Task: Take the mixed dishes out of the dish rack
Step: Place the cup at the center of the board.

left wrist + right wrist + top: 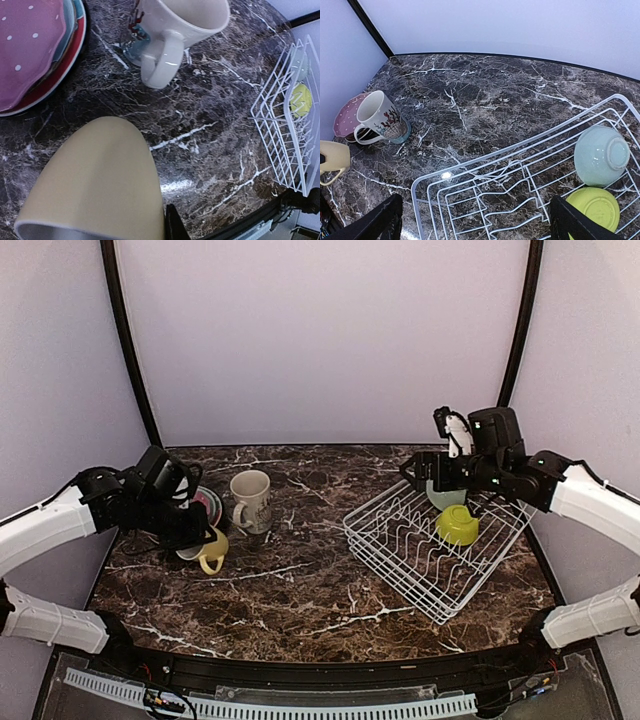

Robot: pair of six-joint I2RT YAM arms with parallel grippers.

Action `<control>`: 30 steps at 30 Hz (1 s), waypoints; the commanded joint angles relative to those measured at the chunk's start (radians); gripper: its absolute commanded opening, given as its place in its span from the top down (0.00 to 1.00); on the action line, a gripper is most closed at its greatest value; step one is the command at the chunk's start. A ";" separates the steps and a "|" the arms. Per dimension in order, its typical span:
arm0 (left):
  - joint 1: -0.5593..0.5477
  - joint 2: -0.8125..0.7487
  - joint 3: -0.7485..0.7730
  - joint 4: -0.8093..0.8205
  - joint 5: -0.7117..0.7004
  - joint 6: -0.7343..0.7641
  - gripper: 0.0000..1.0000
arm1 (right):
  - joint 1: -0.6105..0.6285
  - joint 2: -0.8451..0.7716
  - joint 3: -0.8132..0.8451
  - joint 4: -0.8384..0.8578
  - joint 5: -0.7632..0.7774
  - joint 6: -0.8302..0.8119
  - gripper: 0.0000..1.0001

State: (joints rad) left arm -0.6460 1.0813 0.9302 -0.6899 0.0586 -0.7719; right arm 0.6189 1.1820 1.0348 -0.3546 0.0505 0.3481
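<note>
White wire formed the dish rack [400, 540], which sat at an angle on the right half of the dark, white-veined marble tabletop [300, 590]. Two bowls lay at its far right end. A lime-green bowl [457, 525] was upside down with its base up. Just beyond it, a pale mint bowl [597, 155] was tipped among the wires with its foot ring turned toward the right wrist camera.

The right gripper [476, 210] hung over the rack near the mint bowl, its two dark fingers spread wide apart.

Well apart from the rack, on the left side of the table, stood a cream mug [250, 500] with a red plant pattern, upright, its handle toward the front left. Just left of it lay a stack of plates [35, 50]: a maroon-pink dotted one on top, with a grey-green rim and a red rim showing beneath.

Nearer the front, the left gripper [198, 538] was closed on a yellow mug [210, 552]. The mug filled much of the left wrist view, and one dark finger [172, 225] showed beside its wall.
</note>
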 commanded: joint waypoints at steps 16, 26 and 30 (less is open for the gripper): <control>0.000 0.416 0.302 -0.108 -0.159 0.178 0.99 | -0.007 -0.204 -0.120 -0.001 0.053 -0.017 0.01; 0.001 0.463 0.301 -0.102 -0.148 0.195 0.99 | -0.009 -0.178 -0.115 0.016 0.039 -0.022 0.01; 0.002 0.498 0.318 -0.105 -0.141 0.207 0.98 | -0.008 -0.163 -0.110 0.021 0.021 -0.020 0.01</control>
State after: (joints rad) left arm -0.6460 1.5635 1.2079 -0.7834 -0.0822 -0.5957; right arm 0.6167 1.0061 0.9195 -0.3599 0.0860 0.3267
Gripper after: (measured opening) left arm 0.064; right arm 0.986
